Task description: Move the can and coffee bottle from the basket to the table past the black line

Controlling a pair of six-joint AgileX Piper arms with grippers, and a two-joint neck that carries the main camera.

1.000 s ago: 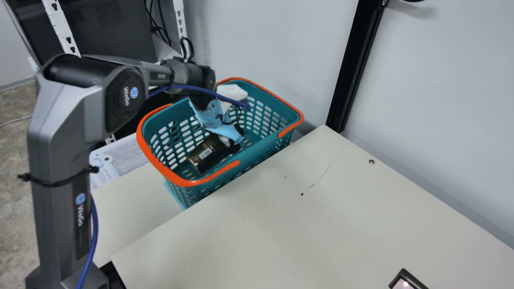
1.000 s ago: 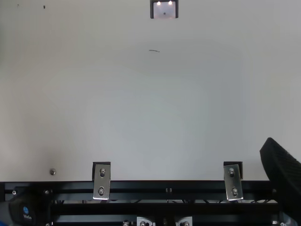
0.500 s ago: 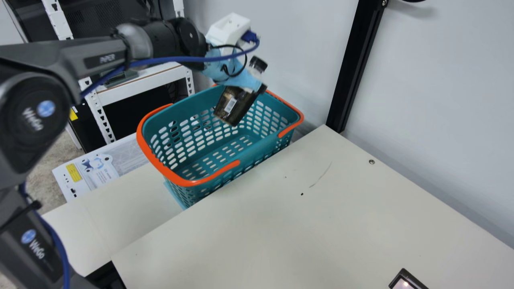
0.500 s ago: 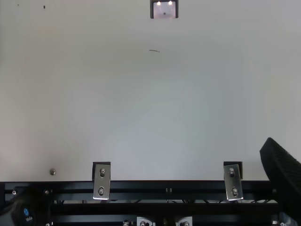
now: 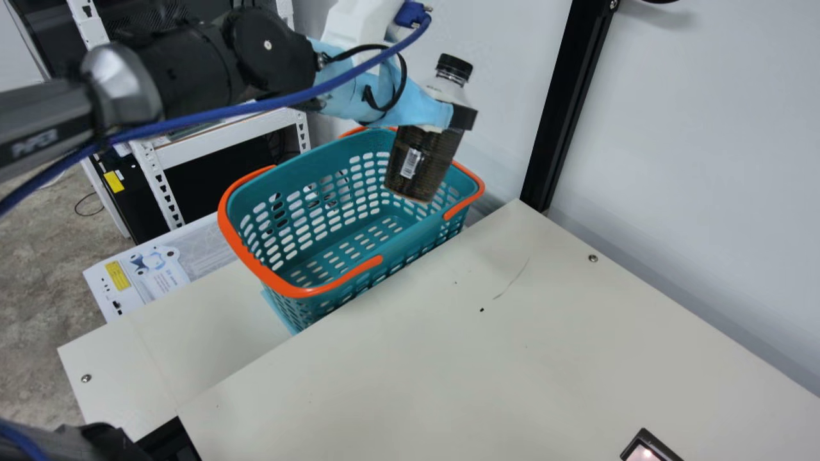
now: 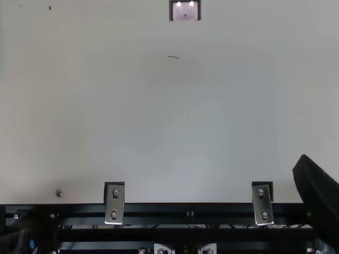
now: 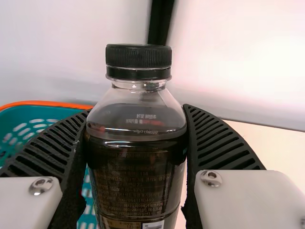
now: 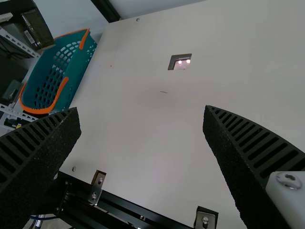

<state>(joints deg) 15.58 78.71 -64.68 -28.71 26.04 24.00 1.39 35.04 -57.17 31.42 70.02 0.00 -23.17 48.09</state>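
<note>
My left gripper (image 5: 453, 118) in the main view is shut on the dark coffee bottle (image 5: 424, 163), which tilts, black cap up, above the wall-side end of the teal basket (image 5: 307, 291). Perforated floor shows inside the basket. In the left wrist view, the ribbed fingers of my left gripper (image 7: 138, 112) press both sides of the bottle (image 7: 136, 176) below its shoulder. A black finger of my right gripper (image 6: 318, 196) is at the top view's right edge. Seen in the right wrist view, my right gripper (image 8: 142, 113) stands open above the cream table (image 8: 138, 143).
A thin dark mark (image 6: 174, 56) and a black-framed panel (image 6: 185, 11) lie on the table. Behind it rise the wall and a black post (image 5: 564, 109). A white rack (image 5: 163, 186) stands beyond the basket. Metal brackets (image 6: 114, 203) line the table's near edge.
My left arm has lifted the bottle out of the basket and carried it up and to the main view's right, turning it more upright. The finger in the top view has not moved.
</note>
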